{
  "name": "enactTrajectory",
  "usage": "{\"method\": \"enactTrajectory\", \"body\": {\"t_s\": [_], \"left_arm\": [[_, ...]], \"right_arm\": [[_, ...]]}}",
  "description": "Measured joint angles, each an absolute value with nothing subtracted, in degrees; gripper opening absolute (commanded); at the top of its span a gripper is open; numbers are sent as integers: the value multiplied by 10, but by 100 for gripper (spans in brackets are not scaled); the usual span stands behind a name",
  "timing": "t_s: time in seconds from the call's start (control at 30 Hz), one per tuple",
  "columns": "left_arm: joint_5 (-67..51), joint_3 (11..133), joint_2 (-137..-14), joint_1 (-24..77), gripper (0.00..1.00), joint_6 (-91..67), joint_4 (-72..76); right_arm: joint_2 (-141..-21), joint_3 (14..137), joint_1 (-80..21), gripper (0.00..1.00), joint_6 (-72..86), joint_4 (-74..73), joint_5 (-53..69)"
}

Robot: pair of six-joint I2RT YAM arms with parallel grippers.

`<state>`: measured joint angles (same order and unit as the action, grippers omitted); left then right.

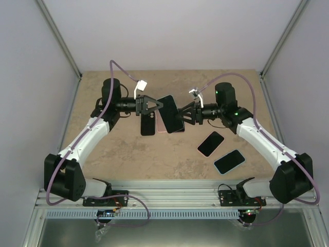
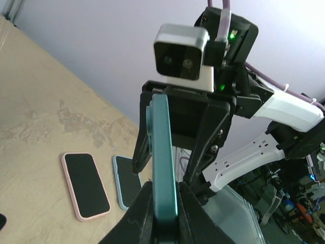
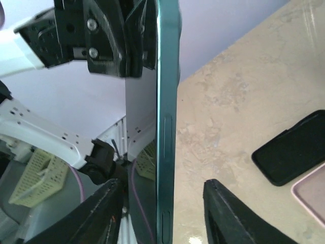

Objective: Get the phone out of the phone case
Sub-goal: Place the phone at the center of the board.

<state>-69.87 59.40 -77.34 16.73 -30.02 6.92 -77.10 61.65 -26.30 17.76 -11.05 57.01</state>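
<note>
Your left pincer [image 2: 165, 195] is clamped on one end of the phone [image 2: 162, 147], which sits in its teal case [image 3: 165, 127], held in the air between the arms. Your right pincer [image 3: 161, 190] straddles the other end, fingers apart and clear of it. Both arms reach inward, wrists facing each other. On the tabletop [image 1: 118, 154] below lie a pink-cased phone [image 2: 85, 185] and a black phone [image 1: 211, 143].

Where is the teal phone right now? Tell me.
Top view: the teal phone is off the table near its middle, clamped by the left gripper, with the right gripper open around its other end, over a pink case.
</note>
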Motion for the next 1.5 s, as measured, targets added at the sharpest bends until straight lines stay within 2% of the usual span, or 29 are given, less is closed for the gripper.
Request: {"method": "enactTrajectory", "body": {"t_s": [0.2, 0.43, 0.53, 0.57, 0.63, 0.7, 0.73, 0.77, 1.2, 1.5], "left_arm": [[-696, 594, -773, 180, 0, -261, 30], [-692, 594, -773, 192, 0, -230, -1], [-692, 596, -774, 192, 0, -222, -3], [-692, 599, -774, 193, 6, -222, -7], [-691, 602, -775, 194, 41, -221, -10], [-680, 605, -777, 195, 70, -221, -13], [-677, 607, -778, 195, 87, -223, -14], [-673, 609, -779, 195, 98, -223, -14], [-576, 642, -785, 195, 99, -205, -46], [-548, 642, -794, 195, 99, -203, -52]], "right_arm": [[-778, 616, -259, 32, 209, -87, 592], [-784, 616, -259, 3, 225, -79, 608], [-785, 616, -256, 1, 227, -78, 623], [-785, 616, -256, 1, 226, -77, 626], [-785, 616, -255, 1, 226, -76, 628], [-785, 616, -252, 1, 228, -75, 631], [-785, 616, -251, 1, 230, -75, 629], [-785, 614, -248, 1, 233, -74, 628], [-793, 526, -91, 1, 286, -43, 612], [-919, 524, -23, 1, 274, -56, 586]]}}
